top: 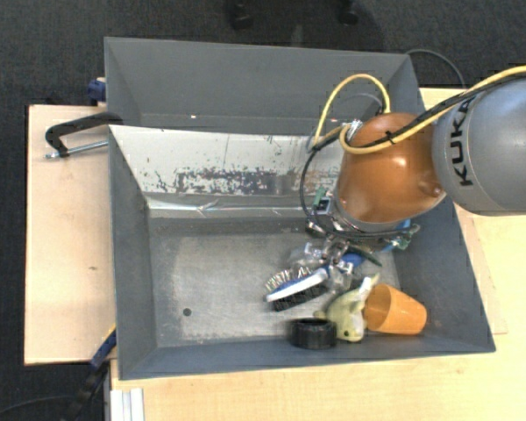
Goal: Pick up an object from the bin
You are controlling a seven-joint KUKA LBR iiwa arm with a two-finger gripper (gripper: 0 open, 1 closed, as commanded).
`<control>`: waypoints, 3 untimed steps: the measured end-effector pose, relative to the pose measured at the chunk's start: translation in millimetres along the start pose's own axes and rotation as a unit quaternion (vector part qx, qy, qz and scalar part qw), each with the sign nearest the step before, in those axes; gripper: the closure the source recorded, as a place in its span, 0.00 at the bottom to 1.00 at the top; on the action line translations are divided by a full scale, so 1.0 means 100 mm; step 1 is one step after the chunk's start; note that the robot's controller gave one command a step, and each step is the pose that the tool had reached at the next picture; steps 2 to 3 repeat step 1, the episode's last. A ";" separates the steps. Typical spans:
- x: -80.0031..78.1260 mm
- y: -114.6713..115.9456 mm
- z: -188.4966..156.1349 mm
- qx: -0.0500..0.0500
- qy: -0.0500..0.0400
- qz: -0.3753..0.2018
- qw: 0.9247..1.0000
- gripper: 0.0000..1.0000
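A small brush [294, 288] with a white and blue back and black bristles lies on the floor of the bin, in the lower right part of the frame. It lies slanted, its left end lower in the picture and its right end higher. The silver metal gripper [329, 257] is directly at this right end, so close that it seems to touch the brush, but I cannot tell whether the gripper is spread or closed, or whether it has the brush in its grasp.

Just below the brush, near the front wall, there is a short black round ring or cap [313, 334]. Right of it, and touching it or nearly so, lies a pale yellowish soft-looking object [348, 312] of irregular shape; what kind of thing it is I cannot say. Against this object rests an orange plastic cup [396, 311], lying on its side with the open mouth turned to the left. These four things make a small group in the lower right corner of the floor.

The grey metal bin [202, 270] has sloped walls, and the back wall carries dark scratches and spots. Above the gripper sits the rounded orange cover [386, 174] of the wrist, with a yellow cable [351, 90] looping over its top. The grey arm [495, 147] comes in from the right edge of the frame.
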State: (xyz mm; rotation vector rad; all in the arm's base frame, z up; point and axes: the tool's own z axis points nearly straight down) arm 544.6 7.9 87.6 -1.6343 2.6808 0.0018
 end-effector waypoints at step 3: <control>0.16 -0.30 -1.24 0.006 -0.002 -0.041 0.999 1.00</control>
